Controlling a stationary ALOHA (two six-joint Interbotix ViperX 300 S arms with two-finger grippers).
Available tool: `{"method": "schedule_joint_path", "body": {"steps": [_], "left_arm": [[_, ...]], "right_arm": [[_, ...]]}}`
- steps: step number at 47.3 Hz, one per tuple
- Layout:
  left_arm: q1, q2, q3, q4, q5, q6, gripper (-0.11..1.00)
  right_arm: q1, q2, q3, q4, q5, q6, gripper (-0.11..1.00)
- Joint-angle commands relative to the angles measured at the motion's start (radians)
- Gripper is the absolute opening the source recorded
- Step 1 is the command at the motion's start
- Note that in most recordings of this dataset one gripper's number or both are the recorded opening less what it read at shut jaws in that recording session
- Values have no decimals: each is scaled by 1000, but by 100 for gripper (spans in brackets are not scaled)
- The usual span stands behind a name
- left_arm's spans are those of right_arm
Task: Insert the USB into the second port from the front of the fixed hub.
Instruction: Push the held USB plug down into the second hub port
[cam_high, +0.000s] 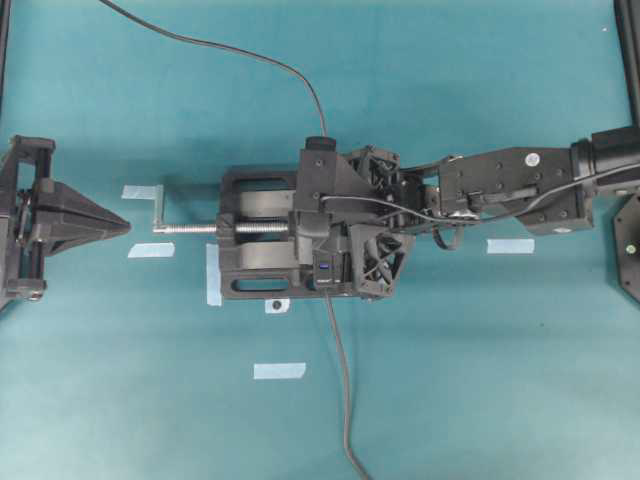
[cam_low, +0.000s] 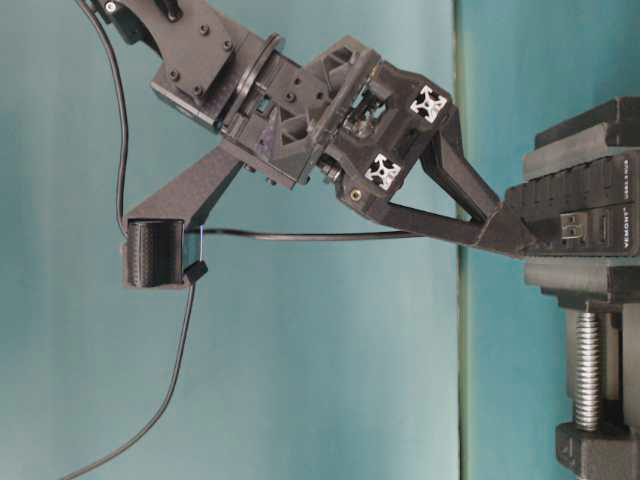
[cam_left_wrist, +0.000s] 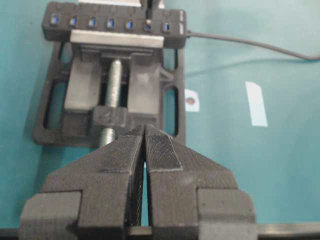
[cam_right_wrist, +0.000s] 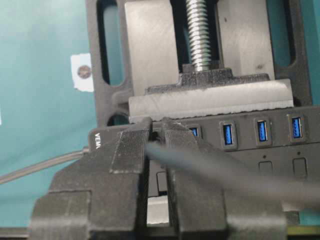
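1. The USB sits pinched between the right tool's fingers, right at the top face of the fixed hub. The plug itself is mostly hidden by the finger pads, so I can't tell how deep it is in a slot, or whether it's in at all.
2. Its thin grey cable runs out from between the fingers, blurry across the right wrist view. From table level the cable goes level from the fingertips back to a small black holder on the arm.
3. The right tool is nearly closed, clamped on the USB. From overhead it reaches across over the hub end of the vise.
4. The hub is held in a black vise with a silver screw, in the middle of the teal bench. The left wrist view shows the hub's row of blue slots, with the right tool's fingers coming down near the second slot from the cable end.
5. The hub's own cable leaves its end and trails off the near edge of the bench.
6. The left tool is fully closed with nothing in it, hanging well away from the vise, pointing at it.
7. A few bits of pale tape are stuck on the bench.
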Motion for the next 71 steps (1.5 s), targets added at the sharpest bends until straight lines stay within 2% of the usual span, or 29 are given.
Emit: {"method": "schedule_joint_path", "body": {"steps": [1,24,71], "left_arm": [[0,5,-14,2,-6,-2,0],[2,5,-12,0,-6,-2,0],[2,5,-12,2,-6,-3,0]], "right_arm": [[5,-11,-12,0,-3,8,6],[2,-12,-17,-2,-46,8,6],[0,0,-9,-20,28,-3,6]]}}
